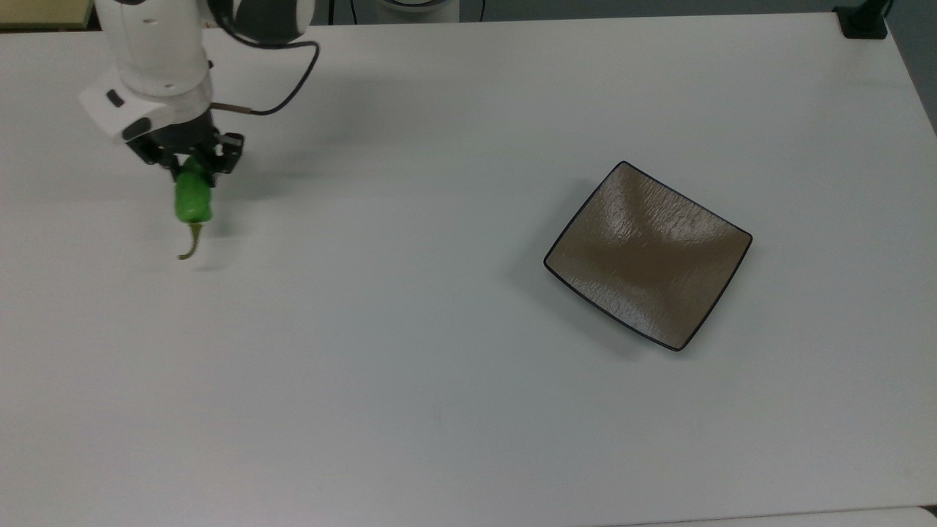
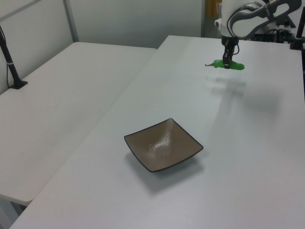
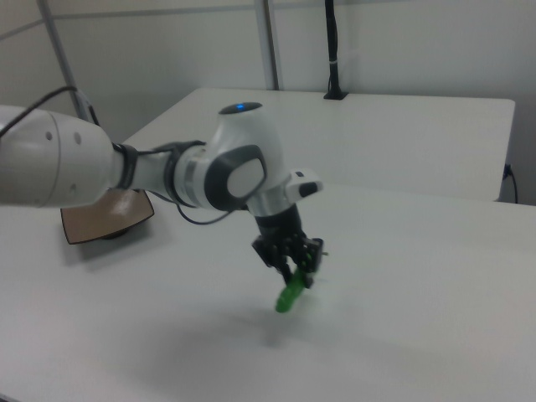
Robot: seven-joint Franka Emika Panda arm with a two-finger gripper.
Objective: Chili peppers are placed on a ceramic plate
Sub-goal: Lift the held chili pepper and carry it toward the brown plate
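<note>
My gripper (image 1: 192, 165) (image 2: 226, 60) (image 3: 295, 270) is shut on the green chili pepper (image 1: 192, 200) (image 2: 228, 65) (image 3: 290, 295) and holds it above the white table at the top view's upper left. The pepper's thin olive stem (image 1: 192, 243) points toward the top view's bottom, and its shadow lies on the table below it. The square brown ceramic plate (image 1: 648, 253) (image 2: 163, 144) (image 3: 104, 216) with a black rim rests bare on the table, far off toward the top view's right.
The white table (image 1: 410, 351) is open between the gripper and the plate. A second white table (image 2: 62, 114) adjoins it on the left view's left, with a black clamp post (image 2: 10, 62) on it. A black cable (image 1: 282, 95) loops from the arm's wrist.
</note>
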